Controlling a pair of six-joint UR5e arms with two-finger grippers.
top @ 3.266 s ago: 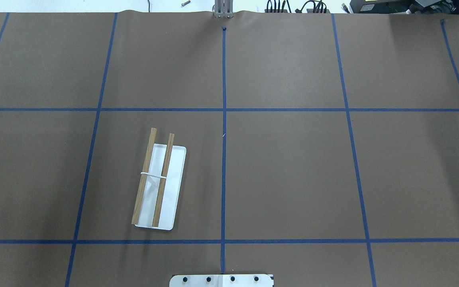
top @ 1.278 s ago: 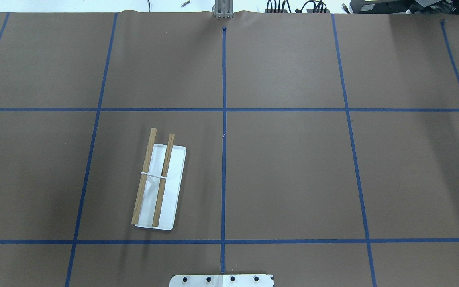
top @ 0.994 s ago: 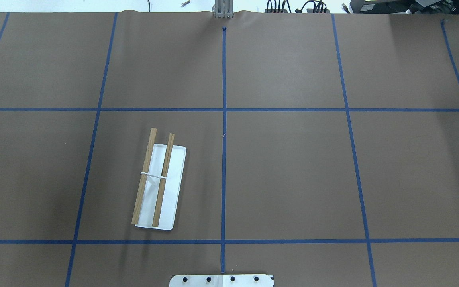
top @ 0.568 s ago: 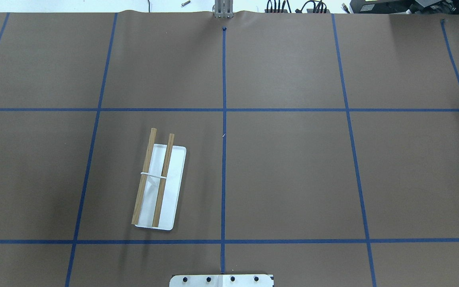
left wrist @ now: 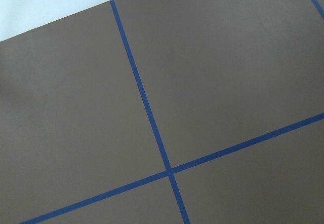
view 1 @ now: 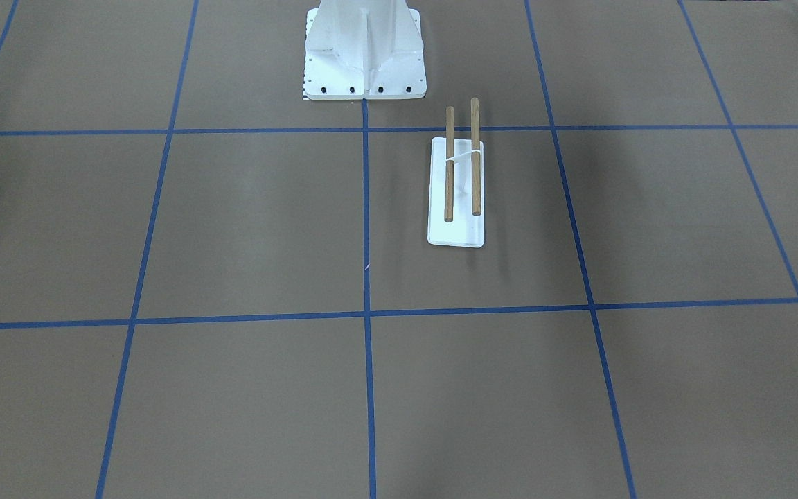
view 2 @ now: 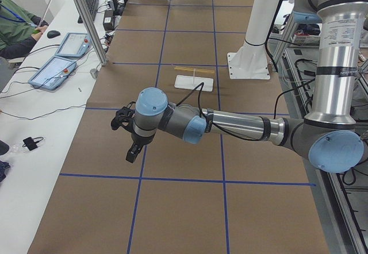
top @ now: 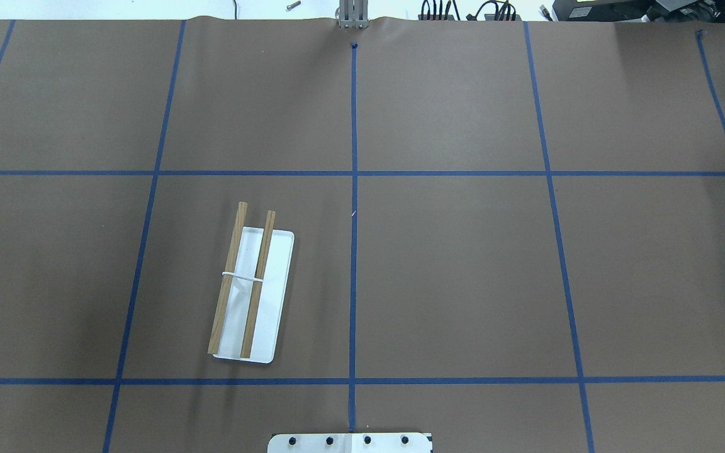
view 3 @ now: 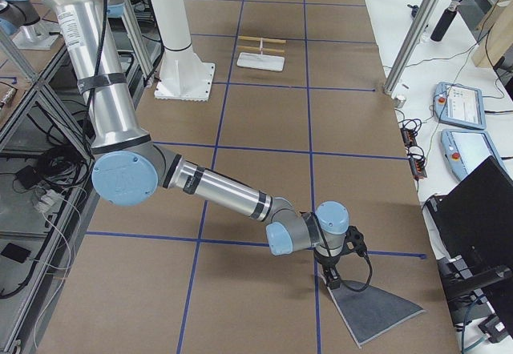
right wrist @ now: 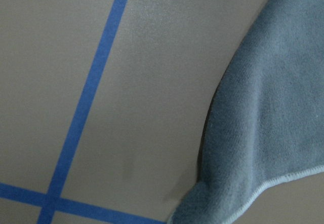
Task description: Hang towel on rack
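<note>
Right gripper (view 3: 332, 278) is sitting at the corner of the towel (view 3: 378, 312), seemingly light and limp, near the table's right end; whether it is closed, I cannot tell.

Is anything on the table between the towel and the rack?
Nothing visible: only bare taped table lies between the towel and the rack. The white pedestal stands off to the side.

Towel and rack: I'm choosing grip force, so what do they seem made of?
Towel: soft napped fabric, likely microfibre; fuzzy matte grey surface, lighter stitched hem. Rack: dowels look like unfinished wood, brown and matte; base seems smooth white plastic or painted metal, slightly glossy.
</note>
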